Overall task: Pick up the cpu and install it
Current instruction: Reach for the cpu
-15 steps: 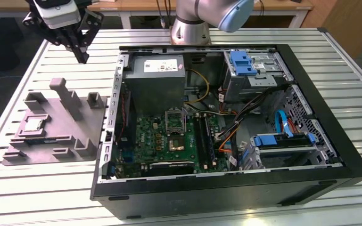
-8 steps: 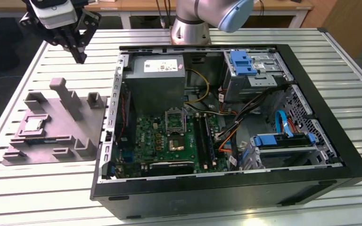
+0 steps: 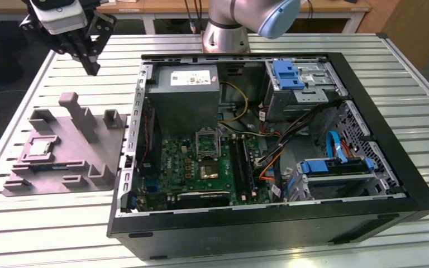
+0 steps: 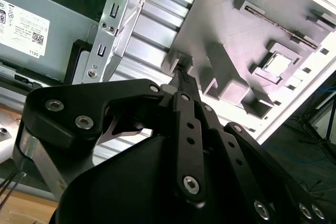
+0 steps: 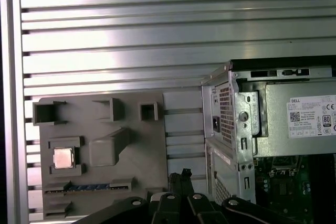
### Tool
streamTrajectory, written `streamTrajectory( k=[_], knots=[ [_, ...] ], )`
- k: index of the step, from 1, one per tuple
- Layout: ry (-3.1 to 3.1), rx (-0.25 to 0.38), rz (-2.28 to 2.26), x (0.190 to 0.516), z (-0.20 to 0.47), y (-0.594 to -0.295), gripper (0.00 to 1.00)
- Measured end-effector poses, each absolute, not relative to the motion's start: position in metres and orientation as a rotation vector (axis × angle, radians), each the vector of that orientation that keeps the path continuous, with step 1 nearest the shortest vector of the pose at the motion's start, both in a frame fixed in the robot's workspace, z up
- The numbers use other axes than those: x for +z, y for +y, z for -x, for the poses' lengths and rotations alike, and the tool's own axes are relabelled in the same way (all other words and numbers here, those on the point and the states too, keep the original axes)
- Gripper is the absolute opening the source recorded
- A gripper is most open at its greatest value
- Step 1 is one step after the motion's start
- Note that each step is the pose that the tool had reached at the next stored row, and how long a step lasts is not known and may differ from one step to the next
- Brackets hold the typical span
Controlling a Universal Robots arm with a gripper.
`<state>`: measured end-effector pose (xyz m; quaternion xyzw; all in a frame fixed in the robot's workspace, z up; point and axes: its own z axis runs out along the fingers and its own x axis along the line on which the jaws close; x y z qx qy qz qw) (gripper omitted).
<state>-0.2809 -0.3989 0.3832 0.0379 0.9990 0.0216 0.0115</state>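
Note:
The cpu (image 3: 39,147) is a small silvery square lying flat in a recess of the grey moulded holder (image 3: 76,162) at the exterior view's left. It also appears in both wrist views, cpu (image 4: 276,64) and cpu (image 5: 63,158), on the holder (image 4: 247,19) (image 5: 136,150). My gripper (image 3: 93,68) hangs high over the slatted table beyond the holder's far end, well apart from the cpu. Its black fingers meet at the tips, shut and holding nothing, as both wrist views of the gripper (image 4: 184,77) (image 5: 184,174) show. The dark socket (image 3: 209,169) sits on the green board inside the open case.
The open black computer case (image 3: 274,218) takes up the middle and the exterior view's right, with a grey power supply (image 3: 188,92), cables and blue drive brackets (image 3: 287,74). The arm's base (image 3: 229,33) stands behind the case. Upright posts (image 3: 76,111) rise from the holder.

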Motion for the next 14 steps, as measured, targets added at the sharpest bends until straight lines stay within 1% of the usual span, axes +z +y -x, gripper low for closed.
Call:
streamTrajectory(
  k=[14],
  knots=[
    [3.116,0.068,-0.118,0.383,0.2901,-0.3989,0.11]
  ],
)
